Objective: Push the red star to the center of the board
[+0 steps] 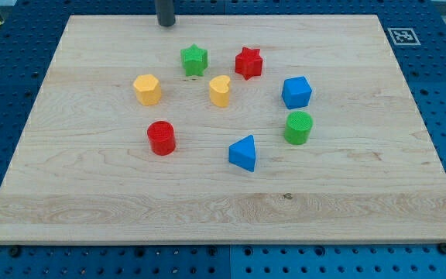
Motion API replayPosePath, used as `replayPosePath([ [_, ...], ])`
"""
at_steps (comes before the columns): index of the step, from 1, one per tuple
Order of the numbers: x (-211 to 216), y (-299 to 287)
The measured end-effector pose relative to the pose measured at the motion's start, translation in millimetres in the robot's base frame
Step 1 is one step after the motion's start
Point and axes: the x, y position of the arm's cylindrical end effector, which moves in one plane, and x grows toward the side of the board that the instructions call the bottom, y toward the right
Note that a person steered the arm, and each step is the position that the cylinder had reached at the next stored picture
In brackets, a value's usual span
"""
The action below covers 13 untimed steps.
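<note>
**Rod tip at the top edge, red star lower and to the view's right**

The wooden board (91, 194) lies on a blue perforated table (6, 77). The dark rod enters from the view's top, and the tip (166, 24) rests on the board just inside its top edge, left of the middle of that edge. The rod is a plain pusher with nothing to open or close; it holds nothing, and the tip touches no block.

The red star (248, 62) sits in the board's upper half, slightly right of the middle and closer to the top edge than to the bottom edge. From the tip it lies down and toward the view's right, well apart. The green star (194, 60) stands between the two along that line, nearer the tip than the red star is, yet apart from both.

Below the green star, the yellow heart-shaped block (220, 91) sits near the board's middle. The yellow hexagonal block (147, 89) lies toward the left edge from it. The red cylinder (161, 137) stands below the yellow hexagonal block. Toward the right edge, the blue cube-like block (296, 92) stands just above the green cylinder (298, 127). The blue triangular block (243, 153) is the block nearest the bottom edge.

A black-and-white marker tag (402, 36) is fixed at the top right corner.
</note>
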Motion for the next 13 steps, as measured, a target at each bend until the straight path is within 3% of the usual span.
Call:
replayPosePath([
  [2,39,63],
  [6,93,63],
  [13,100,116],
])
